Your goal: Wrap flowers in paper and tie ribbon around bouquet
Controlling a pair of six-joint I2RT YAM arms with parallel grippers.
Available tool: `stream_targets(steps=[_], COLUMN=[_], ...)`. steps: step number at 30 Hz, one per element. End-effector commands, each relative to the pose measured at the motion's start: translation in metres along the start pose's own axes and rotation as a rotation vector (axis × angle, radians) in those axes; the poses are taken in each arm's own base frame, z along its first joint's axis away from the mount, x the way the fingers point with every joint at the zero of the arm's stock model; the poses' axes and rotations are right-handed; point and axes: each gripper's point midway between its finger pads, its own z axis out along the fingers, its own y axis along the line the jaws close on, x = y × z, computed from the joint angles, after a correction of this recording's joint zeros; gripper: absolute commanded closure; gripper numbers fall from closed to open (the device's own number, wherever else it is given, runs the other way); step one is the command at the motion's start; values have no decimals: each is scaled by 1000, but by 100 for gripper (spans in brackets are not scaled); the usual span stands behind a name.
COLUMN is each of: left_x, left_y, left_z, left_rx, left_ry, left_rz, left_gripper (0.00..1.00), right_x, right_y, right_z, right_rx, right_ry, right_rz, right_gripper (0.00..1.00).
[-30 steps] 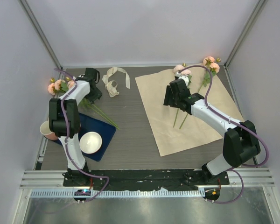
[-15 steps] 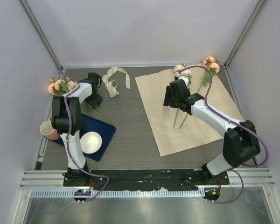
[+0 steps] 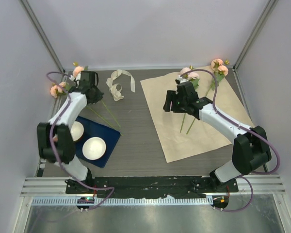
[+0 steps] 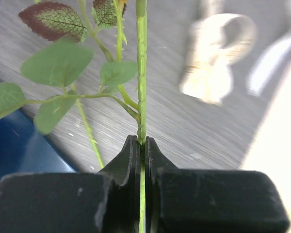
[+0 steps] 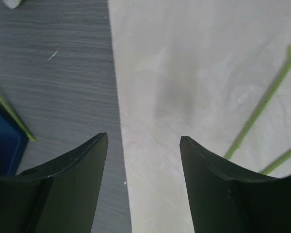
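**Status: Flowers Being Gathered; Wrapping and Tying Not Started**

**Paper.** The large square sheet of thin paper lies flat in the right half of the top view, cream-beige face up. No edge is folded or rolled.

**Flowers already placed.** Two pale pink roses with long green stems rest on the sheet. Their blooms are at its upper edge and their stems run down toward its middle.

**Left gripper.** The left gripper has its fingers pressed together on the thin green stem of another rose. The wrist view shows the stem pinched at the fingertips, with leaves branching off above. In the top view this gripper sits at the upper left, well apart from the sheet. The pink bloom just above it appears to belong to the held stem. More pink blooms lie at the left edge, near the dark blue tray with its white bowl.

**Right gripper.** The right gripper has its fingers apart and holds nothing. It hovers over the left edge of the sheet.

**Ribbon.** The long cream-white fabric ribbon lies loosely curled at the upper centre of the top view, beside the sheet. Neither gripper touches it.

**Assessment.** The task is judged to be at an early stage. The held rose and the blooms at the left edge remain to be moved onto the sheet. The paper then has to be rolled into a cone around them and the ribbon tied.
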Motion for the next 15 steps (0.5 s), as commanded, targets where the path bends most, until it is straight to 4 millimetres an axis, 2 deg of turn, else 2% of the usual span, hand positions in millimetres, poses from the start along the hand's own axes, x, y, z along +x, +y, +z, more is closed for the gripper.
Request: stream_targets(steps=[1, 2, 3, 4, 6, 7, 8, 10, 11, 15], left_x=[-35, -32, -13, -3, 30, 40, 51, 65, 75, 98], left_y=[-61, -82, -100, -110, -138, -144, -157, -164, -170, -178], left_z=[-112, -128, -144, -150, -171, -177, -189, -194, -200, -208], left_rx=[453, 574, 692, 733, 850, 881, 939, 968, 992, 1021], left_ry=[-196, -192, -113, -77, 18, 36, 41, 55, 64, 113], left_rz=[-75, -81, -34, -7, 71, 86, 108, 118, 136, 168], left_gripper=[100, 100, 100, 100, 100, 100, 100, 100, 100, 100], right_x=[-33, -24, -25, -24, -23, -18, -18, -20, -11, -7], right_y=[76, 101, 116, 139, 164, 183, 191, 202, 202, 197], right_z=[-29, -41, -48, -57, -66, -74, -78, -86, -85, -86], right_rx=[-386, -536, -605, -680, -751, -806, -841, -886, -888, -867], right_ry=[-79, -39, -39, -49, -43, -44, -50, -81, -70, -85], right_rz=[-60, -74, -81, -106, -104, -112, -83, -73, -71, -37], right_gripper=[30, 29, 28, 27, 24, 24, 24, 23, 23, 25])
